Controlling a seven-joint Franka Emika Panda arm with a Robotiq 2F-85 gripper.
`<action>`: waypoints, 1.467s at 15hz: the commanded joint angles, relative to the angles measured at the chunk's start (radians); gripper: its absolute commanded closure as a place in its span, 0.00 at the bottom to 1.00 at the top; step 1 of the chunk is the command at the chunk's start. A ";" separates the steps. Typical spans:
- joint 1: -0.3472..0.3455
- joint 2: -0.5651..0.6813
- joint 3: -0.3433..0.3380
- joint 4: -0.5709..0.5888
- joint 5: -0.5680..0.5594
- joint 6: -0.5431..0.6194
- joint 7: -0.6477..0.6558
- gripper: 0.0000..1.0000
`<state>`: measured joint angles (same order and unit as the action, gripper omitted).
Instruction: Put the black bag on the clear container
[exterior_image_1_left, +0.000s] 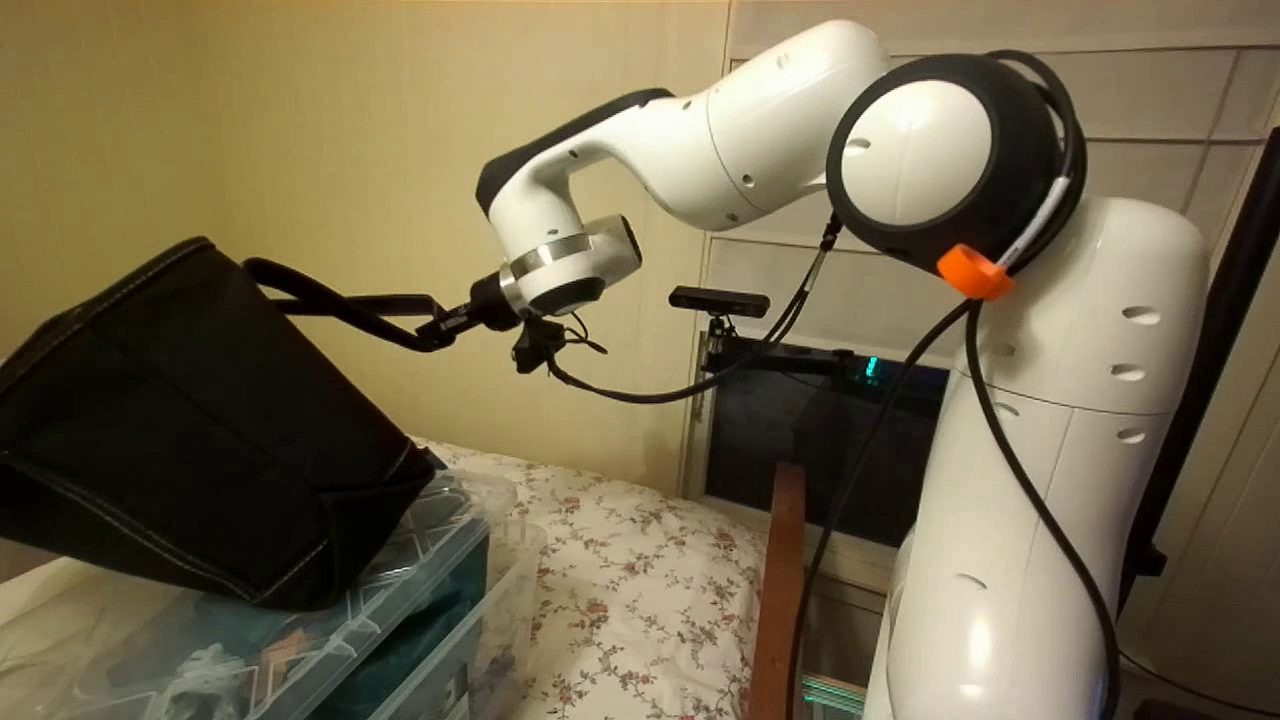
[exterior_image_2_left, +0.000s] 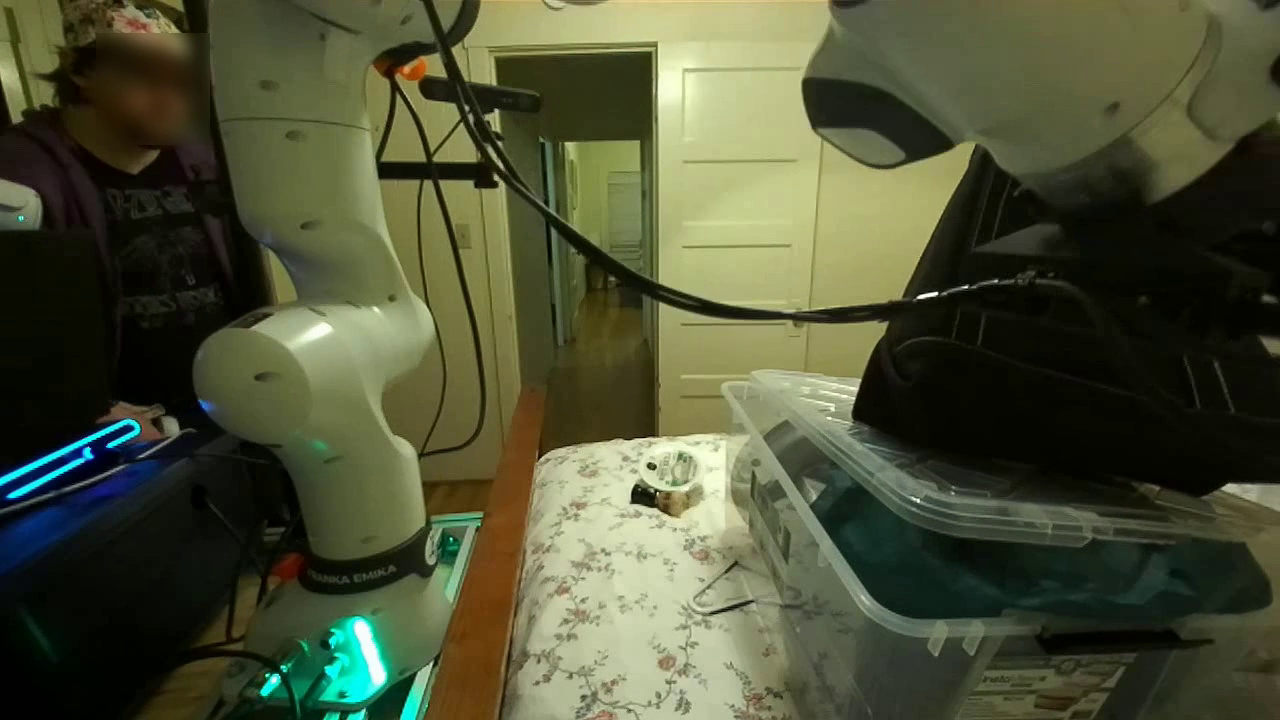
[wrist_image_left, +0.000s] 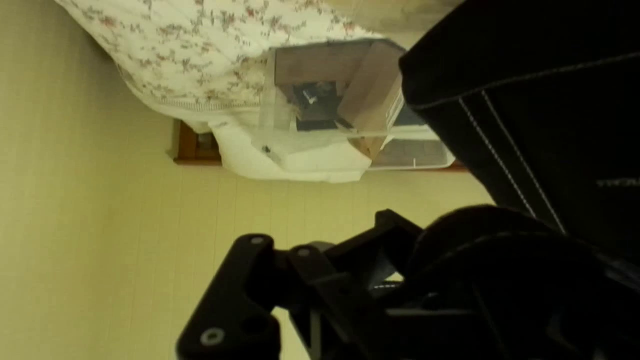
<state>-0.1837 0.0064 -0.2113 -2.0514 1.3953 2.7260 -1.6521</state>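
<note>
The black bag (exterior_image_1_left: 190, 430) is large, soft and tilted, its strap loop reaching toward the arm. My gripper (exterior_image_1_left: 436, 334) is shut on that strap at the bag's upper side. The bag's underside lies against or just above the ribbed lid of the clear container (exterior_image_1_left: 372, 622), with teal showing inside. In an exterior view the bag (exterior_image_2_left: 960, 400) sits over the lid of the clear container (exterior_image_2_left: 940, 628); the gripper is lost in shadow there. In the wrist view the bag (wrist_image_left: 550, 125) fills the right side and its strap curves into the dark jaws (wrist_image_left: 407, 270); the second finger is barely visible.
A floral bed (exterior_image_1_left: 620, 580) lies beside the container, edged by a wooden rail (exterior_image_1_left: 788, 590). A brush (exterior_image_2_left: 660, 498), a round white item (exterior_image_2_left: 672, 468) and a triangular item (exterior_image_2_left: 725, 592) lie on it. A bin with cardboard (wrist_image_left: 325, 100) shows behind. A cable (exterior_image_2_left: 700, 296) hangs across.
</note>
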 joint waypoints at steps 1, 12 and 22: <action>-0.007 -0.012 -0.010 -0.089 -0.214 0.041 0.128 1.00; -0.023 -0.028 -0.062 -0.155 -0.741 0.034 0.473 1.00; 0.019 -0.034 0.025 0.045 -0.746 0.064 1.105 0.27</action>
<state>-0.1614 -0.0326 -0.1965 -2.0632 0.6981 2.7811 -0.7443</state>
